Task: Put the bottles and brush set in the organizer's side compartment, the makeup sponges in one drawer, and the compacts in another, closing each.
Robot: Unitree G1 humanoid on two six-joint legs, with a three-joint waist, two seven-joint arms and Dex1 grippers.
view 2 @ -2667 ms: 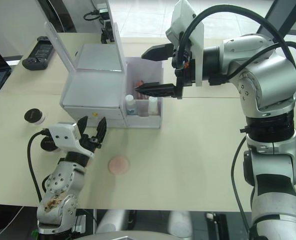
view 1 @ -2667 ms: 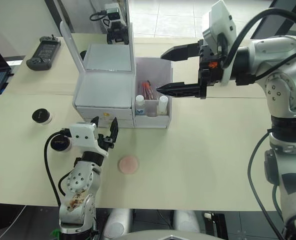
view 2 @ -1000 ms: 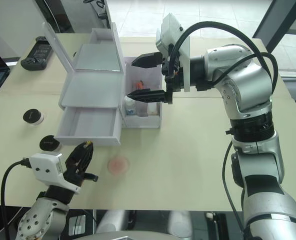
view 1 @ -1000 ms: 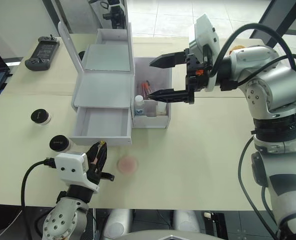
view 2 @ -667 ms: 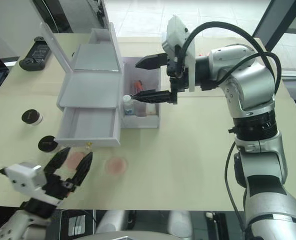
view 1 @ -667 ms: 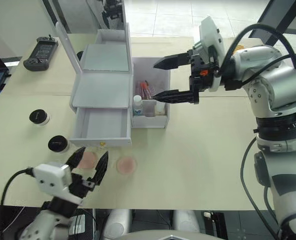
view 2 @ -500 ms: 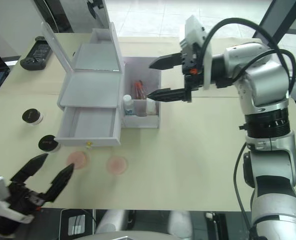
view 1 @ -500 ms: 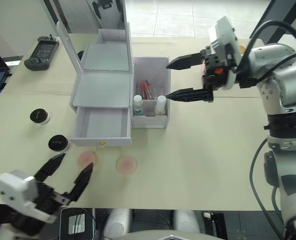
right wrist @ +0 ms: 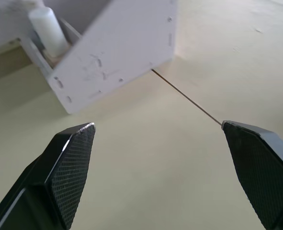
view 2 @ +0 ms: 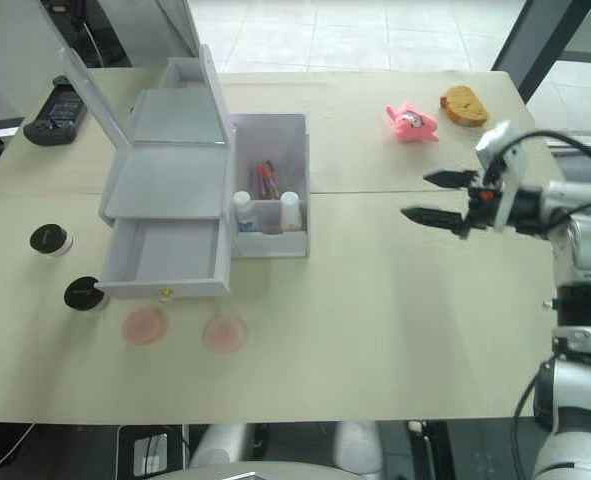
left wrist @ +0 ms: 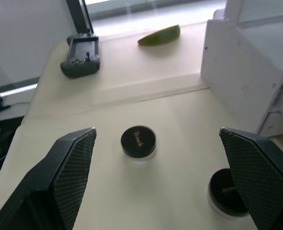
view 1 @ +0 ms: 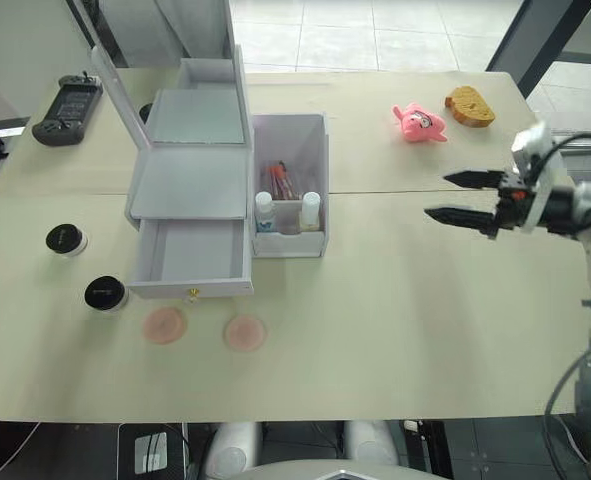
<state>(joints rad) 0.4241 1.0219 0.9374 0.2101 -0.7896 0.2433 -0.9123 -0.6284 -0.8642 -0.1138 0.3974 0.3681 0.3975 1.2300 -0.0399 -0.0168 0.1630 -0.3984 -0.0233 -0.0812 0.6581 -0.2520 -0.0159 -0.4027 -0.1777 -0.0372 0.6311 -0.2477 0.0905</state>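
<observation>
The organizer [view 1: 190, 195] stood on the matte cream table [view 1: 395, 300], a boxy white-grey plastic case with its mirror lid [view 1: 115, 95] propped upright and one shallow drawer [view 1: 192, 258] pulled out, a small gold knob [view 1: 190, 296] at its front edge. The side compartment [view 1: 291, 185] — a tall translucent bin with a low front wall — already held the two white-capped bottles [view 1: 287, 211] at the front and the brush set [view 1: 279, 180] with its pink-orange handles behind them.

Just in front of the drawer lay the makeup sponges [view 1: 204, 329], two flat round pink discs side by side on the tabletop. The compacts [view 1: 85, 268], round with glossy black tops on white bases, sat near the organizer on the robot's left, apart from each other.

The right gripper [view 1: 459, 197] hung over bare table well apart from the organizer, its two black tapered fingers spread and holding nothing. The left gripper [left wrist: 158, 177] showed in its wrist view above the compacts, its cross-hatched pads [left wrist: 73, 165] wide apart and empty. At the far edge rested a pink plush toy [view 1: 419, 123] (a brown bread-like piece [view 1: 470, 107] beside it) and a dark handheld controller [view 1: 63, 101].
</observation>
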